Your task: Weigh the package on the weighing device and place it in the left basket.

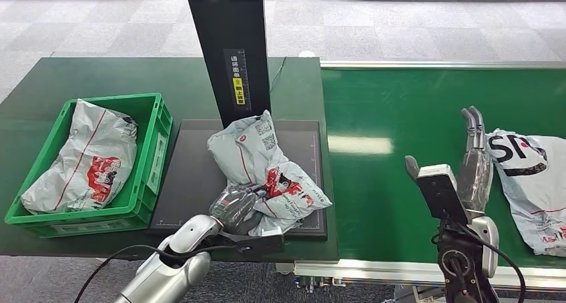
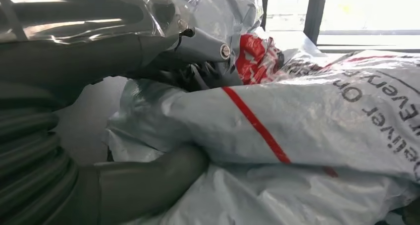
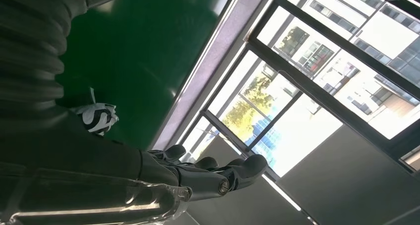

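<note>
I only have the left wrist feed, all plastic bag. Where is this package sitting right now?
Observer: The package lies on the dark weighing platform, in front of the black post.
Operator: Is the left basket free?
Observer: No, the green basket left of the platform already holds another grey package.
Operator: Right side busy?
Observer: The right robot hand is over the green belt, fingers extended, holding nothing, beside a third package.
Operator: Left grip?
Observer: The left robot hand grips the package's near end.
</note>
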### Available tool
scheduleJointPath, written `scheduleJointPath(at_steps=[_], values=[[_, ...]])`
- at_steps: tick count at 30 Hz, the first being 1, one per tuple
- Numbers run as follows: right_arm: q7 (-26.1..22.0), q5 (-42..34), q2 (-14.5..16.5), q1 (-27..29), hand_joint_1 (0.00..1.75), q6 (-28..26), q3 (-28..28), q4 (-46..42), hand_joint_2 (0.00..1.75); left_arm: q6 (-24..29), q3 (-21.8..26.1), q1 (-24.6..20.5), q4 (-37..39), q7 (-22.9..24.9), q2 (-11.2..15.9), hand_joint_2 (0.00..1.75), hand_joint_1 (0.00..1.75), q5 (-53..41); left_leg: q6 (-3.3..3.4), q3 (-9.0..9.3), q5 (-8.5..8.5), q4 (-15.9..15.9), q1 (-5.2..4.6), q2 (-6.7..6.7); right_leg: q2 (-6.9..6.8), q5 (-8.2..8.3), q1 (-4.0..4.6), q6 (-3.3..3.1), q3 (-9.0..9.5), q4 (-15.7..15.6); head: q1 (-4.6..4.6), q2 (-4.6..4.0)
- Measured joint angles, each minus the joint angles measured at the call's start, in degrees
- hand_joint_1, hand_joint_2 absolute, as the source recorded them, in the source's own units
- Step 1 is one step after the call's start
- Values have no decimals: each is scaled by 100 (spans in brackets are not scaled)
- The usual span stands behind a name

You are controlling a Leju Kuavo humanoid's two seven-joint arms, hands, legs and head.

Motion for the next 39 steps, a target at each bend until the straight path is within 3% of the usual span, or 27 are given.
scheduleJointPath(at_steps=[21, 24, 34, 39], values=[[-14, -82, -2, 117, 0, 72, -106, -118, 175, 68, -13, -57, 63, -334, -3, 175, 175, 235, -1, -1, -1, 0, 0, 1, 1, 0, 0, 0, -3, 0, 0, -1], [-55, -114, 1, 197, 0, 139, -139, -195, 175, 674, 9, 7, 18, -585, 20, 175, 175, 343, -1, -7, -1, 0, 0, 1, 1, 0, 0, 0, -11, 0, 0, -1], [-273, -446, -6, 344, 0, 317, -180, -391, 175, 3952, 621, 372, -967, -1509, 68, 175, 175, 497, -1, -53, 1, 1, 1, 4, 5, 2, 1, 0, -60, 1, -1, 0], [-335, -613, -23, 214, 0, 287, -113, -320, 175, 4391, 1260, 611, -1478, -2197, -141, 175, 175, -422, -1, -63, 1, 1, 0, 5, 5, 2, 1, 1, -68, 1, -1, -1]])
